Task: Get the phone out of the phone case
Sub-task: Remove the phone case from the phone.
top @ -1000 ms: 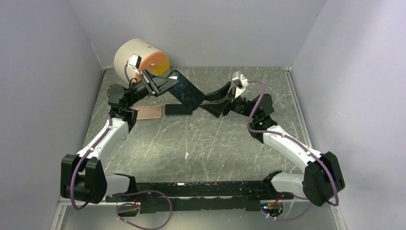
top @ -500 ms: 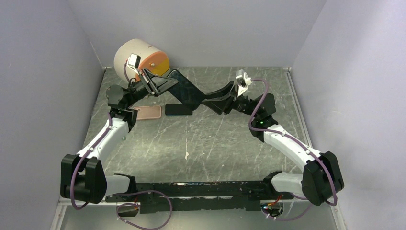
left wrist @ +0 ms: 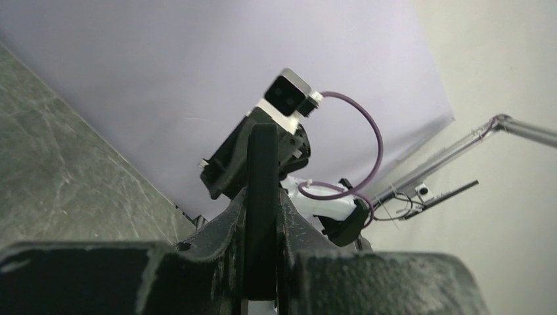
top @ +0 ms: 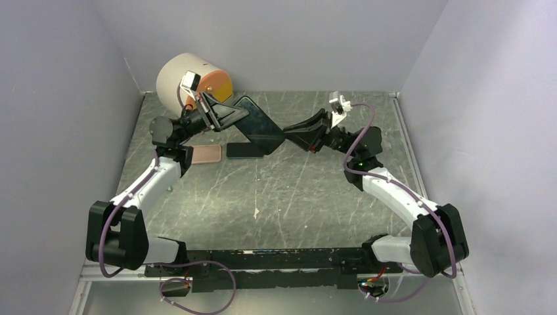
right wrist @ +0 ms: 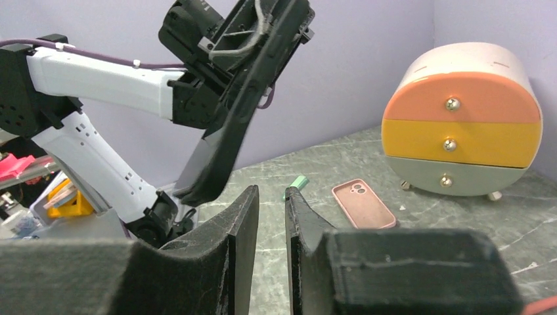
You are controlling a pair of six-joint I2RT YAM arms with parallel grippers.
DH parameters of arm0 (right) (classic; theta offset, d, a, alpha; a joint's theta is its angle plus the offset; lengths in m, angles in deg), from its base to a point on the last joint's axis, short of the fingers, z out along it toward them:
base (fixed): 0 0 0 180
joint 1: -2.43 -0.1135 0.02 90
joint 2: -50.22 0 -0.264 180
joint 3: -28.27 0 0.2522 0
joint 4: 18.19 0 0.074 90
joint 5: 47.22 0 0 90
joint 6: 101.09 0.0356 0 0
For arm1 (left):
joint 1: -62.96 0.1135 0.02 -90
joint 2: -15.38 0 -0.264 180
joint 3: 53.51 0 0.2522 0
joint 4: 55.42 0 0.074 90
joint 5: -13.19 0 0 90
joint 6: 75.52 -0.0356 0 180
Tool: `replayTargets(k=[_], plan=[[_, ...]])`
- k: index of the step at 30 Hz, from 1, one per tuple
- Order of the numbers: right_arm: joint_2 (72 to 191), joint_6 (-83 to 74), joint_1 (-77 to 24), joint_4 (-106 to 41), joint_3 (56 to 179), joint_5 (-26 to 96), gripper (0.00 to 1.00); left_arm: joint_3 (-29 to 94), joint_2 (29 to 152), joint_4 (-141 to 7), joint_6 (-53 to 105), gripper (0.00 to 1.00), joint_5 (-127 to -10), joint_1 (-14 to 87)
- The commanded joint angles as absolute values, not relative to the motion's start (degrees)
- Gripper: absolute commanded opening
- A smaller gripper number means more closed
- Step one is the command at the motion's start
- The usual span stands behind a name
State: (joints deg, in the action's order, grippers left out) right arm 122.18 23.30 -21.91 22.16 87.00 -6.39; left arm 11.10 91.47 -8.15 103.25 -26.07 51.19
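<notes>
My left gripper (top: pixel 226 117) is shut on a dark phone case (top: pixel 259 125) and holds it tilted above the back of the table. In the left wrist view the case (left wrist: pixel 263 151) stands edge-on between the left gripper's (left wrist: pixel 261 197) fingers. Whether the phone is inside it I cannot tell. My right gripper (top: pixel 291 136) sits just off the case's lower right end. Its jaws (right wrist: pixel 270 193) stand a narrow gap apart with nothing between them. From the right wrist the case (right wrist: pixel 223 151) hangs up and to the left, its lower end curled.
A dark phone-like slab (top: pixel 244 150) lies flat on the table below the held case. Left of it lies a pink case (top: pixel 205 154) (right wrist: pixel 363 203). A round drawer unit (top: pixel 194 79) (right wrist: pixel 466 125) stands at the back left. A small green object (right wrist: pixel 299 182) lies on the table.
My right gripper has drawn back up and to the right from the case's lower end, and its jaws have narrowed. The left gripper has shifted slightly right, still gripping the case.
</notes>
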Motion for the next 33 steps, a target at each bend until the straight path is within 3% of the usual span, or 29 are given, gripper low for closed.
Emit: replayTargets(k=[1, 17, 25, 33], plan=[[122.5, 25.8, -21.7, 26.0, 90.3, -7.3, 0.24, 15.1, 89.2, -5.6, 102.3, 0.02, -24.5, 49.4], [113.5, 14.5, -21.8, 10.5, 87.5, -12.2, 0.39, 17.8, 87.3, -18.0, 91.7, 0.03, -23.1, 49.4], [114.0, 14.3, -21.9, 10.3, 88.2, -15.5, 0.4, 18.0, 87.7, -17.4, 92.1, 0.03, -22.9, 49.4], [112.4, 3.0, -21.9, -6.1, 90.2, -10.8, 0.4, 18.8, 85.4, -23.7, 87.2, 0.02, -22.5, 49.6]])
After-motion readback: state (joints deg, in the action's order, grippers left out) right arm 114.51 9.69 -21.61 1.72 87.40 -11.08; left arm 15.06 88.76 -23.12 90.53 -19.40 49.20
